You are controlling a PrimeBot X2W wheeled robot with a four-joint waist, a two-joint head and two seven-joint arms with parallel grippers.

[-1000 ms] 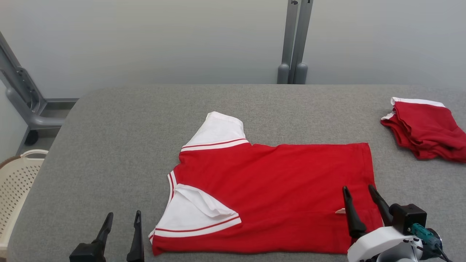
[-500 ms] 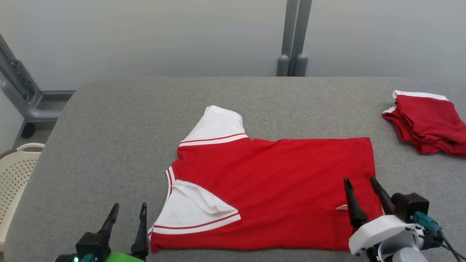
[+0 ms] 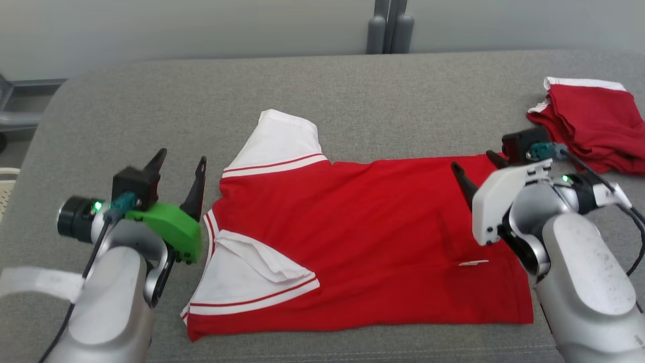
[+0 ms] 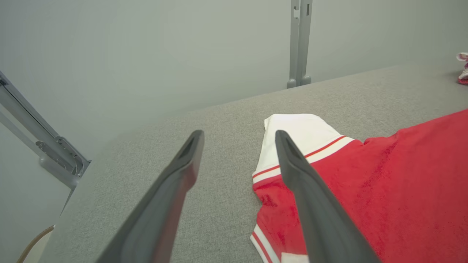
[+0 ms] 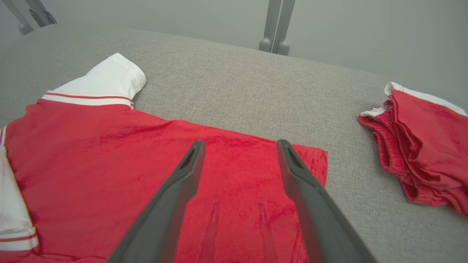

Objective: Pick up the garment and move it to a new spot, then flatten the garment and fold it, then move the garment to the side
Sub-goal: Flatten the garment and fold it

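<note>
- Garment (image 3: 363,227), a red shirt with white sleeves and red-and-white trim, lies spread flat on the grey table (image 3: 126,111). It sits between the two grippers, with the collar end toward the left one and the hem end toward the right one.
- At the collar end, the left gripper (image 3: 182,155) hangs above bare table just outside the shirt's edge. Its two dark fingers are spread wide with nothing between them.
- In the left wrist view, that gripper's right finger crosses the striped band of the far sleeve (image 3: 282,136). Its left finger stands over plain grey cloth.
- The far sleeve sticks out flat, ahead of the left gripper and to its inner side.
- The near sleeve (image 3: 252,272) is folded in over the chest. It lies behind the left gripper's fingertips, beside that arm's green housing.
- Over the hem end, the right gripper (image 3: 471,160) is also spread wide and empty.
- In the right wrist view, both of its fingers stand over red cloth. The far hem corner lies just beyond its right fingertip.
- A small white label (image 3: 473,262) lies on the red cloth behind the right gripper, just beside its pale forearm.
- A folded pile of red cloth (image 3: 589,121) with a white edge lies to the right of the right gripper, with bare table between it and the shirt.
- A grey post (image 3: 388,30) stands past the table's far edge, ahead of both grippers.
</note>
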